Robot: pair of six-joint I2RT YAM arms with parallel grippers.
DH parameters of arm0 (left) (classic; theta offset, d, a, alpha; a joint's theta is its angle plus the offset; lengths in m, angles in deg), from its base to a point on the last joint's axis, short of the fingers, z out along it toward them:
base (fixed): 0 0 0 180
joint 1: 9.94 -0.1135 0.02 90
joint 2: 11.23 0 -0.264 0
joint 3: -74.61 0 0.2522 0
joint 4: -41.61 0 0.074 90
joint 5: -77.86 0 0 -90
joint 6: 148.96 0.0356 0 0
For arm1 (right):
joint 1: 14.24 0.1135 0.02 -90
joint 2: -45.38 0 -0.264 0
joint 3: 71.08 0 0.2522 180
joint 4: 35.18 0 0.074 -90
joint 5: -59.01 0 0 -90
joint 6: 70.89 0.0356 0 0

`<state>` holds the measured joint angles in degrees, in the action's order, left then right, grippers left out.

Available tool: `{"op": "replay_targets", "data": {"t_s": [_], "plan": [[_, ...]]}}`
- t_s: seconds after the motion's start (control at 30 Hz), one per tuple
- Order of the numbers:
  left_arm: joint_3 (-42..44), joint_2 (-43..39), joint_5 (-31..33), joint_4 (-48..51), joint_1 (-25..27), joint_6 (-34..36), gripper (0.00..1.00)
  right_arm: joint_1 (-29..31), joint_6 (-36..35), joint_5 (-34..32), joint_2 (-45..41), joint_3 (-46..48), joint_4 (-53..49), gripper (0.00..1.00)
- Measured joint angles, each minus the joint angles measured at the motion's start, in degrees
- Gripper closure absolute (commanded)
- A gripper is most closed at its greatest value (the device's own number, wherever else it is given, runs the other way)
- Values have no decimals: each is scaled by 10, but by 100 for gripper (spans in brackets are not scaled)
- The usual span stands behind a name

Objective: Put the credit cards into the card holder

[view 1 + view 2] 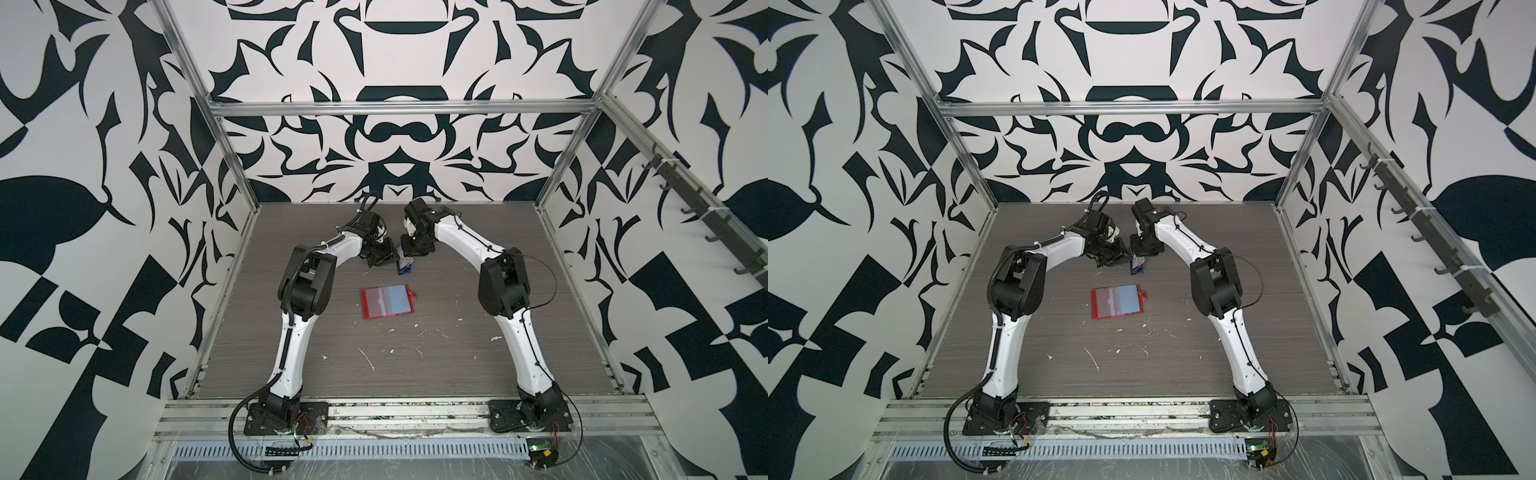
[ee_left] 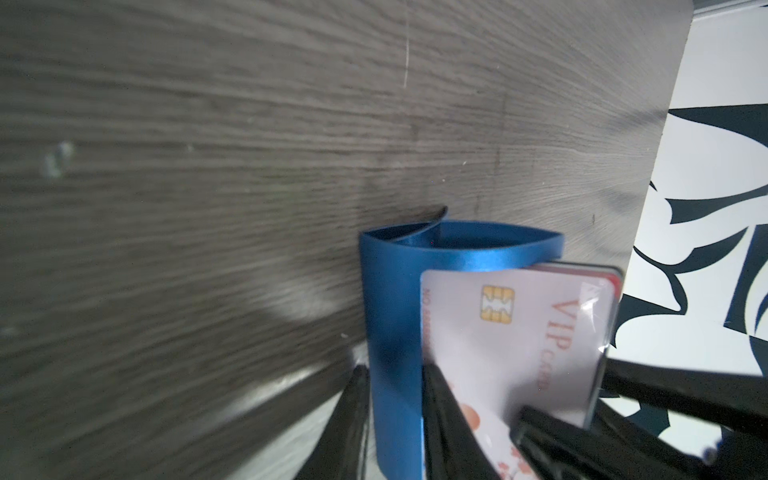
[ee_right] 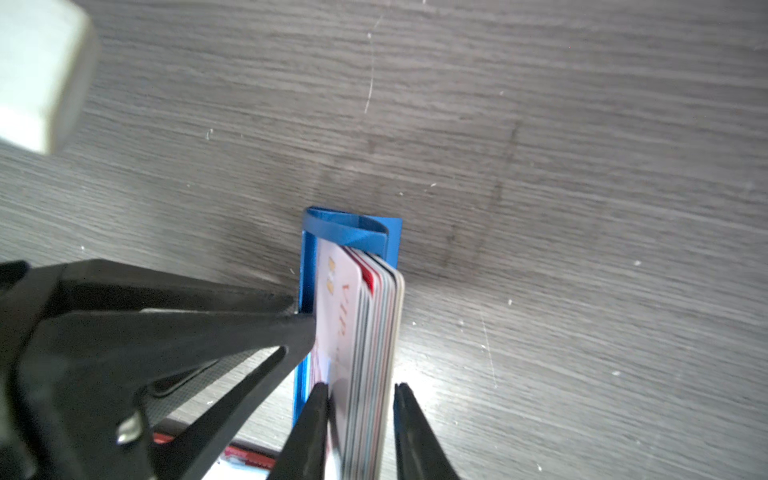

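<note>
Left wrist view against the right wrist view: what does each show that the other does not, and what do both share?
Only the left wrist view: the patterned wall and the white card seen face-on. Only the right wrist view: the cards edge-on as a thick stack, a red corner of the card holder, and how the right hand stands open astride that stack. Both: the blue rack on the grey table, its wall pinched by the left hand, and the white card's gold chip.
</note>
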<state>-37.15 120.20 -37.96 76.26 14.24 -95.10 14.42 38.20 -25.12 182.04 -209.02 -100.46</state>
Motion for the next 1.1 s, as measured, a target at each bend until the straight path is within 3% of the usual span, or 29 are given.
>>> {"op": "replay_targets", "data": {"t_s": [0.5, 1.1], "plan": [[0, 0, -1, 6, 2, 2, 74, 1, -11, -15, 0, -23, -21, 79], [0, 0, -2, 7, 2, 2, 74, 3, -14, -27, 0, -26, -27, 75]]}}
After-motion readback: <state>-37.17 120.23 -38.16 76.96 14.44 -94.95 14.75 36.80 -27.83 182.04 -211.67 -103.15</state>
